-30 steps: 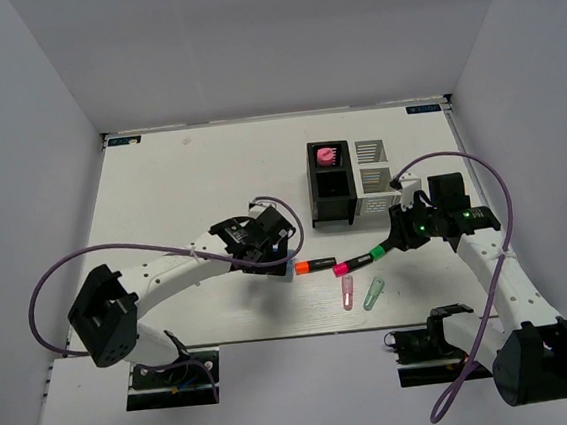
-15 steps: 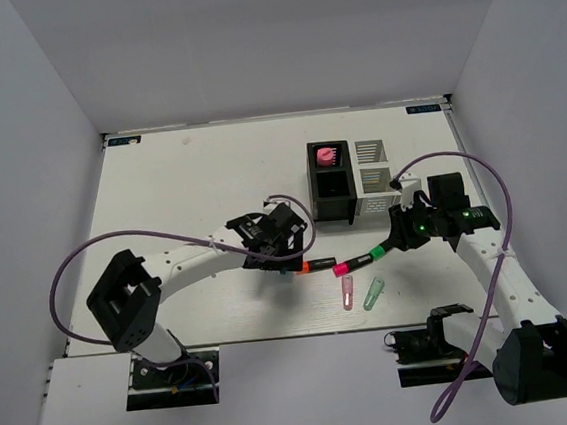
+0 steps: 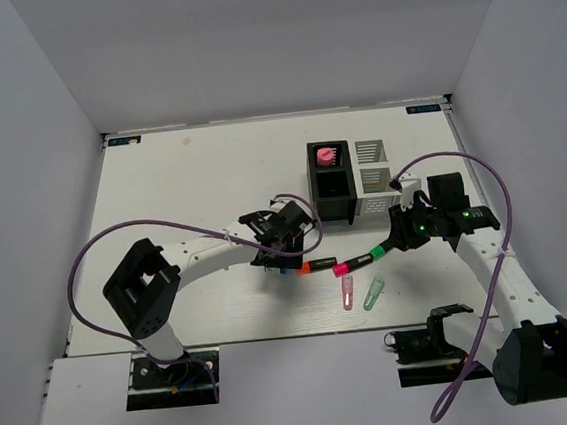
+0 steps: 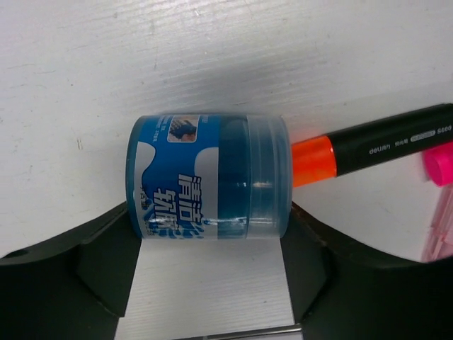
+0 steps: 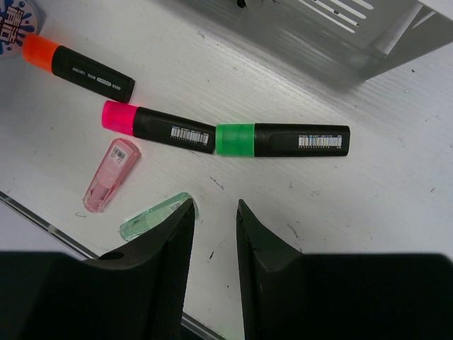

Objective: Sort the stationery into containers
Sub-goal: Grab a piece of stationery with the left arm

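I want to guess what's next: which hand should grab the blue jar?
Left. The left hand straddles the blue jar; the right hand hovers near the green-capped marker, farther off.

Blue-white jar on its side, seemingly touching orange-capped marker [image 4: 368,145]

My top external view sits high behind the arm bases, looking down and forward from far off, with the whole table [image 3: 160,184] in frame. Left wrist view looks straight down, very near: the blue-white jar fills mid-frame, orange-capped marker [image 4: 368,145] at right. Right wrist view looks down from higher up and wider, silver mesh container [image 5: 318,28] along the top. Both wrist views share that marker, the jar and the pink-capped marker [image 5: 159,126]. The top view holds them all.
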### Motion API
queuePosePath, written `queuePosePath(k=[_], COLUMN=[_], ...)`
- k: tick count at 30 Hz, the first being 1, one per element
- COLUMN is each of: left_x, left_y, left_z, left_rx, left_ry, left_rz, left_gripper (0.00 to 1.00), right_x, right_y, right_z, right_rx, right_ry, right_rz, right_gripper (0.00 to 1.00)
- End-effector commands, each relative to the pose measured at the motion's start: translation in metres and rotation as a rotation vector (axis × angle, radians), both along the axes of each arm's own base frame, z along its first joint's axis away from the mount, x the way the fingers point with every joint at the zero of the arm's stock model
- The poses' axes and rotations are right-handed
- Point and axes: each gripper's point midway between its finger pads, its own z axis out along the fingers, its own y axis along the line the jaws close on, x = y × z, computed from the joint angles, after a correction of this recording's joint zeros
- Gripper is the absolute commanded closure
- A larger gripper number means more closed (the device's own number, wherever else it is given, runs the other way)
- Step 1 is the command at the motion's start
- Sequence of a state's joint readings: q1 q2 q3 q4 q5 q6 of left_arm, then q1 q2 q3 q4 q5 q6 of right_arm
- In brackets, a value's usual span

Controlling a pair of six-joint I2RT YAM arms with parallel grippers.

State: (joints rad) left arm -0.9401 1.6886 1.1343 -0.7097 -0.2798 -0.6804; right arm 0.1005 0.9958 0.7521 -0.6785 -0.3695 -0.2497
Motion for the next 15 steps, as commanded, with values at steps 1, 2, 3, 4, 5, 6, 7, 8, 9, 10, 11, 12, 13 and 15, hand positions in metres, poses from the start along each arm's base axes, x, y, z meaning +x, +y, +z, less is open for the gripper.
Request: queuePosePath(k=[1, 2, 3, 4, 5, 6, 7, 8, 9, 10, 11, 12, 13, 15], left_x=[0.009, 0.01, 0.01, 0.011, 0.012, 0.013, 0.011, 0.011, 0.011, 0.01, 0.005, 0.003, 0.003, -0.006], left_y=[-0.004, -0.003, -0.003, -0.003, -0.003, -0.003, -0.003, -0.004, -0.005, -0.006, -0.012, -0.017, -0.025, -0.047], left_z=[0.009, 0.01, 0.011, 0.012, 0.012, 0.012, 0.014, 0.018, 0.022, 0.025, 0.041, 0.047, 0.058, 0.095], left_rx=[0.002, 0.005, 0.007, 0.009, 0.009, 0.008, 0.008, -0.004, -0.018, -0.032, -0.097, -0.133, -0.194, -0.38], left_ry=[-0.048, -0.054, -0.056, -0.061, -0.065, -0.066, -0.064, -0.068, -0.069, -0.069, -0.065, -0.061, -0.069, -0.07], left_rz=[0.003, 0.004, 0.001, 0.003, 0.001, 0.001, -0.004, -0.007, -0.005, -0.002, -0.017, -0.019, -0.014, -0.038], left_gripper=[0.25, 0.29, 0.4, 0.45, 0.52, 0.65, 0.7, 0.75, 0.81, 0.91, 0.94, 0.97, 1.0, 1.0], right_x=[0.008, 0.007, 0.007, 0.007, 0.008, 0.007, 0.007, 0.006, 0.005, 0.002, -0.002, -0.005, -0.018, -0.03], right_y=[0.004, 0.004, 0.005, 0.004, 0.005, 0.005, 0.004, 0.005, 0.006, 0.011, 0.018, 0.021, 0.042, 0.055], right_z=[0.014, 0.014, 0.015, 0.014, 0.016, 0.015, 0.015, 0.014, 0.015, 0.017, 0.02, 0.023, 0.035, 0.048], right_rx=[0.015, 0.016, 0.018, 0.017, 0.017, 0.02, 0.019, 0.019, 0.023, 0.045, 0.075, 0.086, 0.199, 0.259], right_ry=[-0.046, -0.044, -0.047, -0.045, -0.051, -0.047, -0.047, -0.045, -0.05, -0.047, -0.05, -0.08, -0.084, -0.167], right_rz=[0.018, 0.016, 0.02, 0.017, 0.019, 0.02, 0.018, 0.028, 0.047, 0.073, 0.112, 0.159, 0.261, 0.395], right_gripper=[0.66, 0.66, 0.66, 0.66, 0.66, 0.66, 0.66, 0.57, 0.41, 0.23, 0.1, 0.1, 0.1, 0.15])
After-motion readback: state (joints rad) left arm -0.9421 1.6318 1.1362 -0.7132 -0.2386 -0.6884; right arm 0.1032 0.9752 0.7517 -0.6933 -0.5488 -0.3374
